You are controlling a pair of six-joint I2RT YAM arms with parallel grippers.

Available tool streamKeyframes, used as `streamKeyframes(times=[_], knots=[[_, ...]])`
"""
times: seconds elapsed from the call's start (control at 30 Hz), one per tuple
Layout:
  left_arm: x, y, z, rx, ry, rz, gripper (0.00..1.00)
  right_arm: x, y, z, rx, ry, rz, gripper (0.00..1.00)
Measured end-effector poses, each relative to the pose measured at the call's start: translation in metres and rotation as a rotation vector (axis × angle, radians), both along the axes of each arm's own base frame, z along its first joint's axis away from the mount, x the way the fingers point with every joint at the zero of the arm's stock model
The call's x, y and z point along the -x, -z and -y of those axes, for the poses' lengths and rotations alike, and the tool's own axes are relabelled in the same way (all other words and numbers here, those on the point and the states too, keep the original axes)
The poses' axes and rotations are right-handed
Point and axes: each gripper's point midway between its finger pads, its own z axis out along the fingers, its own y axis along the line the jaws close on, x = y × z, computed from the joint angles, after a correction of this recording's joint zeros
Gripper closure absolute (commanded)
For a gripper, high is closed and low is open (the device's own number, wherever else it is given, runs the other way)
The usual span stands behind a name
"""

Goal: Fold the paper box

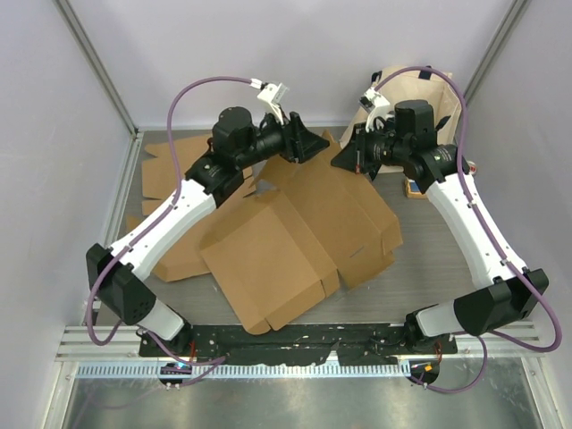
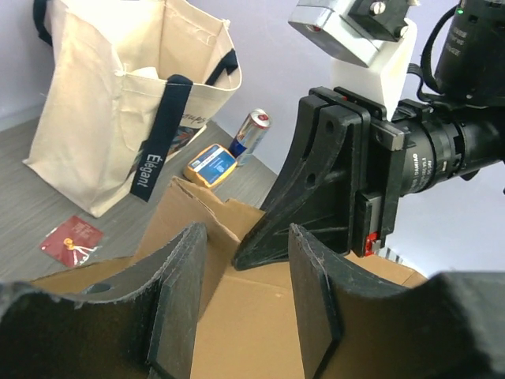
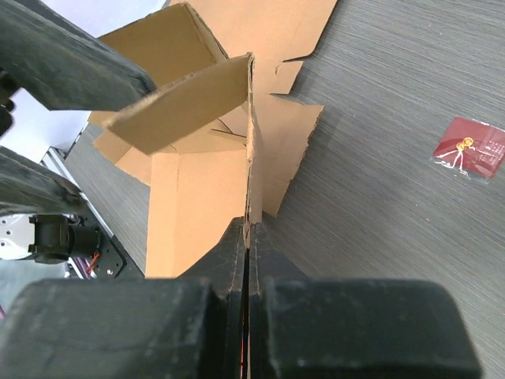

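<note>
Since the paper box (image 1: 295, 232) was partly raised over the middle of the bench (image 1: 429, 277), one flap (image 3: 250, 142) held high at its far end, we judged it light, thin and easily creased. Right gripper (image 3: 248, 237) was clamped on that flap's edge. Left gripper (image 2: 243, 237) stood apart just beside it. Best hold: flap edges, near the fold lines.

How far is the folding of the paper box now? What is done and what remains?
Done: little; the cardboard box is open, its panels partly raised well above the table. In hand: the right gripper is shut on the edge of an upright flap, with the left gripper open close beside it. Left: nearly everything, since the walls and flaps are not yet folded into a box.
</note>
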Motion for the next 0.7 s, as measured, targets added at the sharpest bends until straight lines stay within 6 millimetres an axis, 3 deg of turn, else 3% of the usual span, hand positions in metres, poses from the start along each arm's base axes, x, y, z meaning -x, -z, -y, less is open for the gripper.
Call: streamKeyframes(times=[0.27, 0.43, 0.57, 0.7], knots=[[-0.016, 0.038, 0.026, 0.008, 0.046, -0.13, 0.53, -0.003, 0.001, 0.001, -0.006, 0.011, -0.011, 0.99], [-0.014, 0.05, 0.027, 0.007, 0.05, -0.161, 0.45, -0.008, 0.002, 0.005, -0.007, 0.037, -0.017, 0.99], [-0.004, 0.058, 0.01, -0.035, 0.003, -0.157, 0.42, -0.009, 0.0, 0.005, 0.003, 0.038, -0.003, 0.99], [0.024, 0.059, -0.03, -0.079, -0.085, -0.134, 0.67, -0.01, -0.002, 0.007, 0.022, 0.043, 0.019, 0.99]])
